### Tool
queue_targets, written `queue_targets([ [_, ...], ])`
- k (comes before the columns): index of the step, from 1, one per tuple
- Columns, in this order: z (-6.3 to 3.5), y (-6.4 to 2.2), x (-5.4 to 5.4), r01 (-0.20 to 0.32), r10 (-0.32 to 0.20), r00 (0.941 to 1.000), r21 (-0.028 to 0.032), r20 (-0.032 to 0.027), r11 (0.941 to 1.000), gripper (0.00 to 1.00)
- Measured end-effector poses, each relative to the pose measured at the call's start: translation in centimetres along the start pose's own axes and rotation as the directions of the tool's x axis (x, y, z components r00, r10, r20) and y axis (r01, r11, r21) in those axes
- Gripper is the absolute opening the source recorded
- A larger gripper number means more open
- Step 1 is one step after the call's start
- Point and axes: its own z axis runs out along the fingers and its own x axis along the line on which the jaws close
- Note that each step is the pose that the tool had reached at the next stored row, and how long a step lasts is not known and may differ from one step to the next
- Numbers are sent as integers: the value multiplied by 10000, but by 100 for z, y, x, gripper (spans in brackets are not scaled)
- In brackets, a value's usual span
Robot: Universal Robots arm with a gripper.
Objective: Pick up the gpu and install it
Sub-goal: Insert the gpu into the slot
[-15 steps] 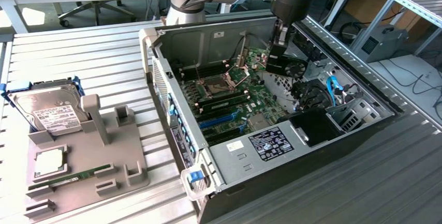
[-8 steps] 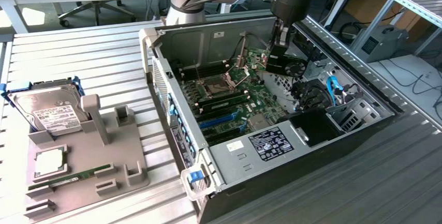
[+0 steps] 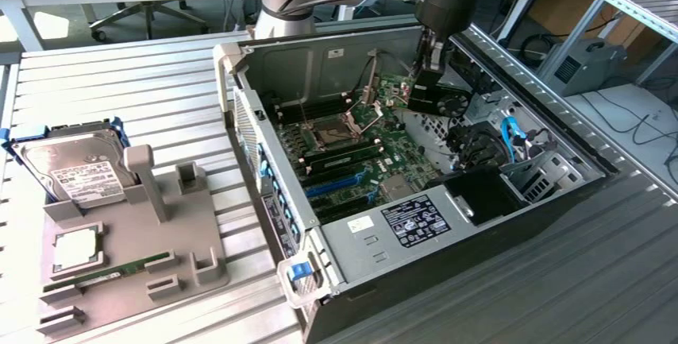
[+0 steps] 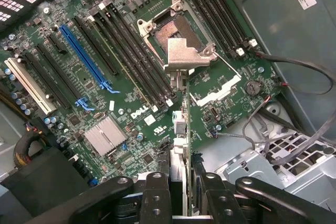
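Observation:
The gpu [image 3: 440,99] is a black card with a round fan, hanging upright inside the open computer case [image 3: 424,229] near its far side, above the green motherboard [image 3: 360,141]. My gripper [image 3: 429,66] comes down from above and is shut on the card's top. In the wrist view the gpu [image 4: 180,129] appears edge-on as a thin slab clamped between my gripper's [image 4: 182,184] black fingers [image 4: 156,192]. Below it lie the motherboard [image 4: 131,114], its CPU socket [image 4: 181,40] and the blue expansion slots [image 4: 86,59], with the card apart from them.
A grey fixture [image 3: 138,225] on the slatted table at the exterior view's left holds a silver hard drive [image 3: 75,171], a green memory stick [image 3: 119,271] and a square chip [image 3: 76,249]. Blue cables [image 3: 510,141] and a drive cage [image 3: 535,177] crowd the case's right.

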Motion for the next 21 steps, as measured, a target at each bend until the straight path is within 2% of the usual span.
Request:
queue_targets([
  [9,1,0,0,398,-398,9992,-8,21,9992,27],
  [21,3,0,0,1011,-1011,9949,-11,41,9949,27],
])
